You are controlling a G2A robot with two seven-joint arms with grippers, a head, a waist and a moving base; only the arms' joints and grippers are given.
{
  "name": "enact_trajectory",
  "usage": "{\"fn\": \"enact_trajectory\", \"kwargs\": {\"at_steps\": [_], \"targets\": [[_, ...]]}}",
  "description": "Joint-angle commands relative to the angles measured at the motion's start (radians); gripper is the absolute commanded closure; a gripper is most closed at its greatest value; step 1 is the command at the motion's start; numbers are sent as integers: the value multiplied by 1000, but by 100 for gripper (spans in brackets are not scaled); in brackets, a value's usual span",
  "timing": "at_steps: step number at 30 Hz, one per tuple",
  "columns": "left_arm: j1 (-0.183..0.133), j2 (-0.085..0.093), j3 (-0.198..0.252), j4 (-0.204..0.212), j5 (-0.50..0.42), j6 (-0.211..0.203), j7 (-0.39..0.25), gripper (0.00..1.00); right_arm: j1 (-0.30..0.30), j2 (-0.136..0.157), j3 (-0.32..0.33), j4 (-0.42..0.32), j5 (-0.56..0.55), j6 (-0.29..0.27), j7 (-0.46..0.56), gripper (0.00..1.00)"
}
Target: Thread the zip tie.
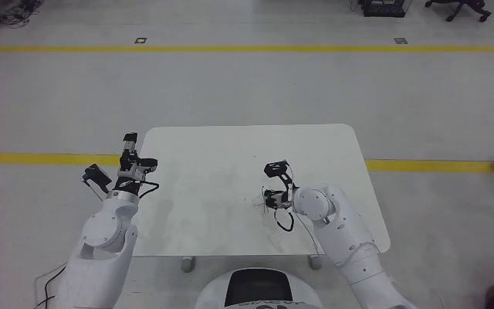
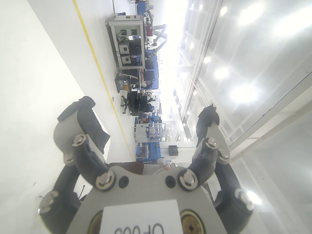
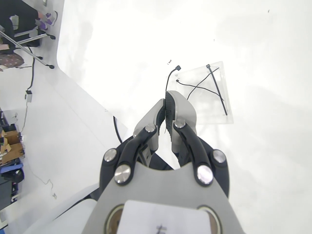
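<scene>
While right claw point(image 3: 166, 106) clamps shut on zip tie point(image 3: 178, 68) above clear tray point(image 3: 226, 91) near surface point(image 1: 231, 154) middle, left claw point(image 2: 146, 109) gapes empty off left edge; threading apparently unstarted.

left label point(image 2: 141, 216): white sticker on the mount behind the left gripper point(image 2: 146, 108); dark characters, upside down, cut off by the edge, not readable in full
right label point(image 3: 165, 218): white sticker behind the right gripper point(image 3: 166, 103); one dark mark, mostly cut off, unreadable
</scene>
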Motion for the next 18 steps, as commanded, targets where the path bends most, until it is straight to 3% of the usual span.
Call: {"fn": "enact_trajectory", "kwargs": {"at_steps": [1, 12, 18], "targets": [[0, 0, 0, 0, 0, 0, 0, 0, -1, 4, 9, 4, 27, -22, 1, 100], [0, 0, 0, 0, 0, 0, 0, 0, 5, 31, 60, 52, 207, -180, 20, 100], [0, 0, 0, 0, 0, 0, 0, 0, 14, 47, 50, 56, 275, -183, 30, 100]]}}
